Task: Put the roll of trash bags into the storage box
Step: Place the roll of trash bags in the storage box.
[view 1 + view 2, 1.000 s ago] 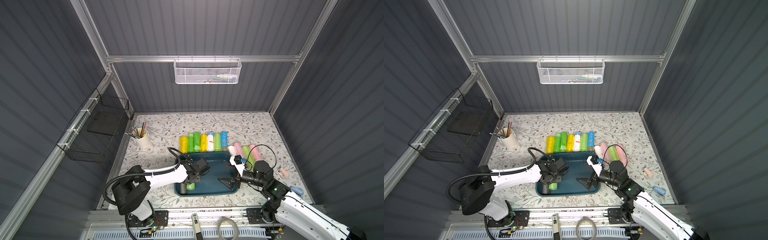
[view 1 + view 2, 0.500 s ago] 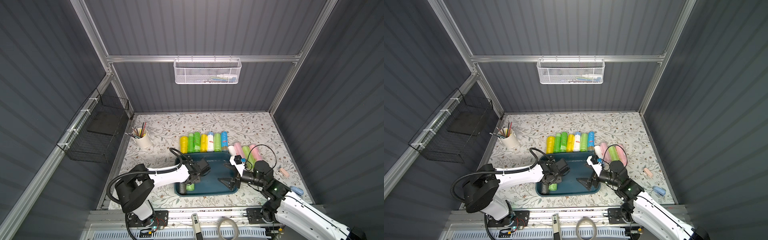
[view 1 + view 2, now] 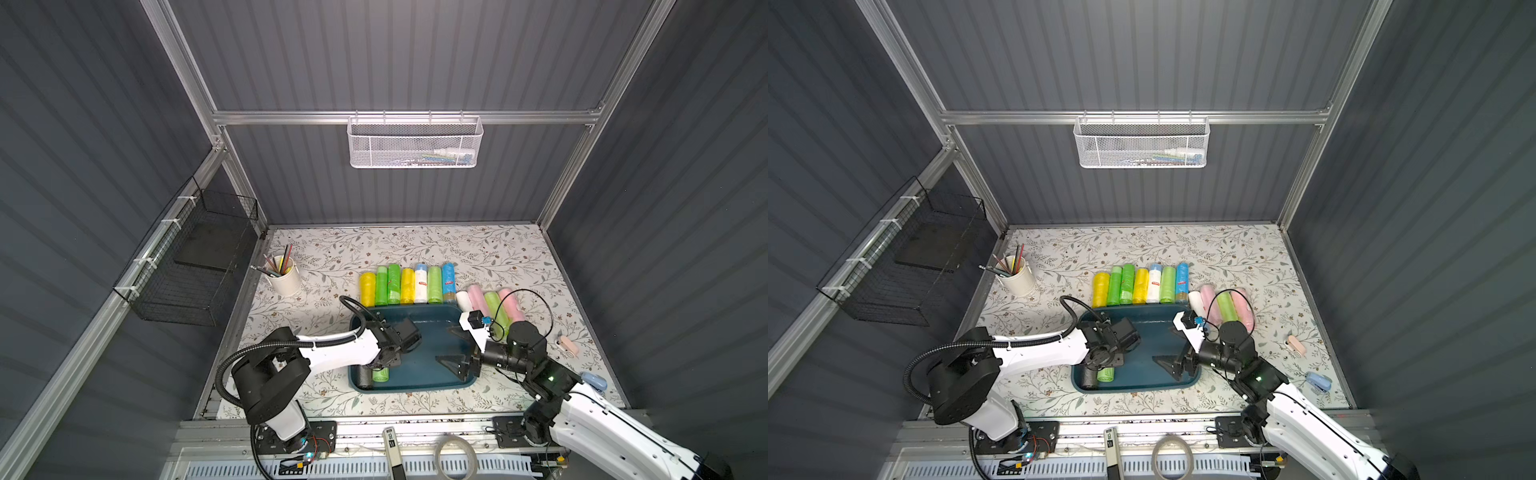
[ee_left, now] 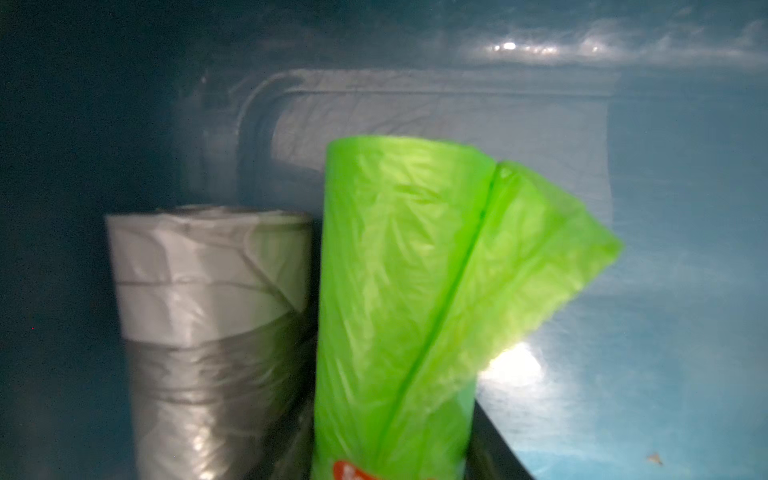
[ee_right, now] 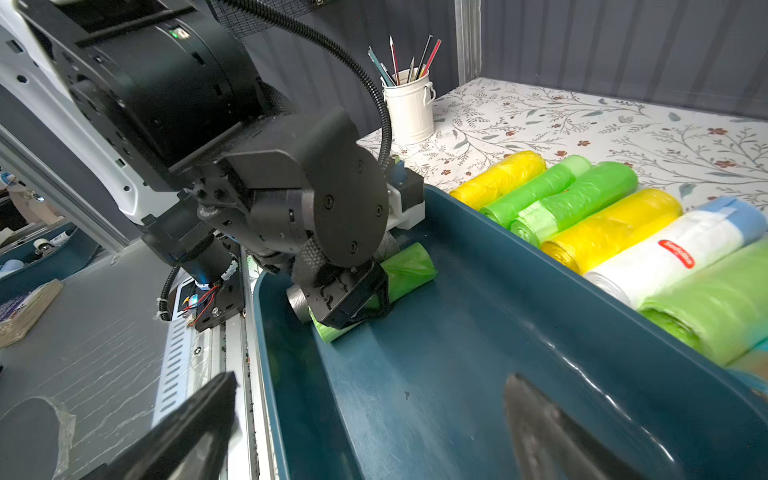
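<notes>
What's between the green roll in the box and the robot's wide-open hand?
Nothing but bare floor of the storage box, between the green roll and the right hand, in both top views.

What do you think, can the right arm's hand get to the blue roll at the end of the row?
Probably yes. The right hand is open and empty over the storage box, and the blue roll lies just past the box's far rim, with nothing between them.

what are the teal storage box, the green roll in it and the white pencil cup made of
Storage box: looks like hard moulded plastic, glossy; light glints off its smooth floor.
Green roll: thin plastic film, slightly translucent, crinkled, loose flap.
White cup: probably painted metal, smooth sheen with side handle; could be ceramic.
</notes>
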`<state>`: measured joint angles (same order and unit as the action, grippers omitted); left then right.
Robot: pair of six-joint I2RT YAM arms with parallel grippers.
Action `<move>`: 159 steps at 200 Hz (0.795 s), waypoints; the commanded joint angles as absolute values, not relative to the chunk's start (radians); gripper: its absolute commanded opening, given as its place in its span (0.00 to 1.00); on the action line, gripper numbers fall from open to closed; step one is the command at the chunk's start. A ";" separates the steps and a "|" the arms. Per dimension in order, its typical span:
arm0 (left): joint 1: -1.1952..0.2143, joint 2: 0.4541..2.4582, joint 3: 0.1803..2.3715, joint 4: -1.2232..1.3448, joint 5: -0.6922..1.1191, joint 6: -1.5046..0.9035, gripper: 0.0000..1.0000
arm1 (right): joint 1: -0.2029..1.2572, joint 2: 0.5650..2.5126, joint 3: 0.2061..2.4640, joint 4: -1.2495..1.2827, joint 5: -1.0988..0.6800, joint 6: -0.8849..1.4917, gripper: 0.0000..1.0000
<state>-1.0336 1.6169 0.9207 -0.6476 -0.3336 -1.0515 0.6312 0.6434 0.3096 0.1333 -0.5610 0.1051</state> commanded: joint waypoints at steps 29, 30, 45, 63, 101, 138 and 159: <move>-1.037 1.636 0.941 -0.675 -0.363 -1.040 0.48 | 0.634 0.640 0.308 0.147 -0.564 0.110 0.99; -1.038 1.636 0.941 -0.676 -0.362 -1.040 0.48 | 0.634 0.640 0.308 0.147 -0.564 0.110 0.99; -1.037 1.634 0.937 -0.680 -0.372 -1.042 0.48 | 0.635 0.639 0.308 0.147 -0.566 0.110 0.99; -1.035 1.632 0.929 -0.677 -0.374 -1.044 0.48 | 0.635 0.639 0.308 0.147 -0.567 0.110 0.99; -1.036 1.634 0.937 -0.683 -0.377 -1.043 0.48 | 0.635 0.636 0.310 0.147 -0.570 0.111 0.99; -1.036 1.635 0.941 -0.689 -0.381 -1.040 0.49 | 0.634 0.634 0.308 0.147 -0.569 0.111 0.99; -1.035 1.628 0.940 -0.689 -0.382 -1.040 0.50 | 0.635 0.641 0.308 0.150 -0.570 0.111 0.99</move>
<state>-1.0336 1.6238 0.9211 -0.6456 -0.3489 -1.0508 0.6312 0.6426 0.3096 0.1337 -0.5613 0.1051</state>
